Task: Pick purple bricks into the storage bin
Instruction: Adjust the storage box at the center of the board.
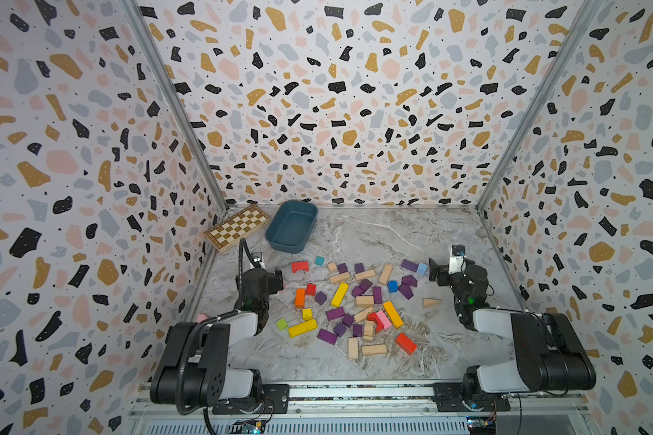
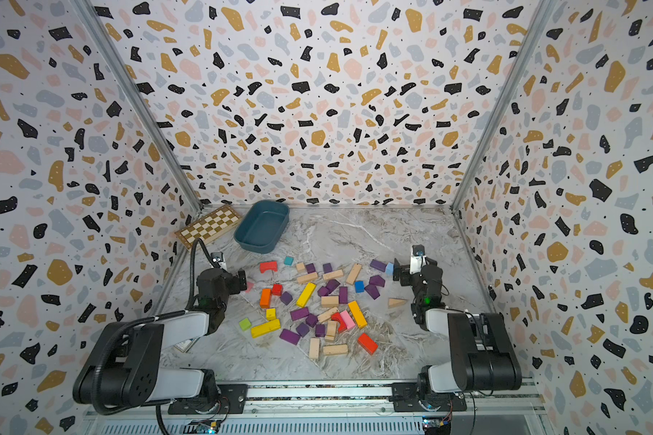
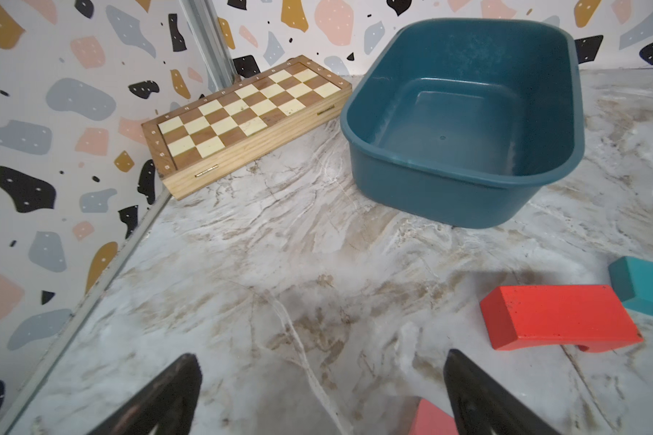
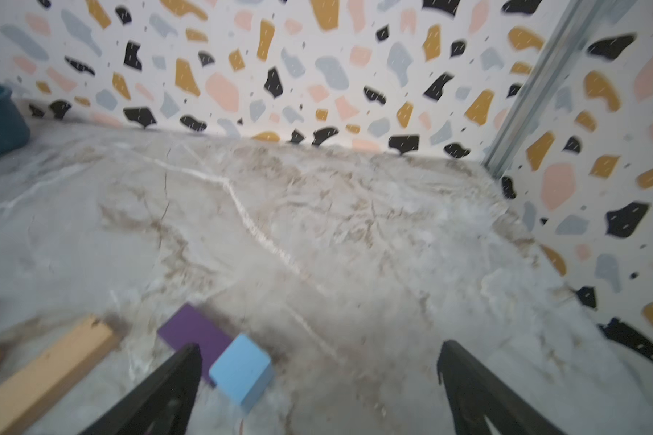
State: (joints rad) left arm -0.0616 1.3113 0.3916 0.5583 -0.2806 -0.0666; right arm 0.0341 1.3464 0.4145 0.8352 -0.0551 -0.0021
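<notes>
Left gripper (image 3: 321, 356) was spread wide with nothing in it. A red arch block (image 3: 558, 316) sat just off to one side, and the storage bin (image 3: 449, 188) was further ahead, next to the chessboard (image 3: 242, 113). Right gripper (image 4: 319, 344) was wide and empty too, with a light blue cube (image 4: 242, 367) by one fingertip, just beside a purple brick (image 4: 189, 327). The other purple bricks (image 1: 335, 313) lay scattered between both grippers.

Nothing legible; border marks on the chessboard (image 3: 242, 109) (perhaps coordinates) blur.
</notes>
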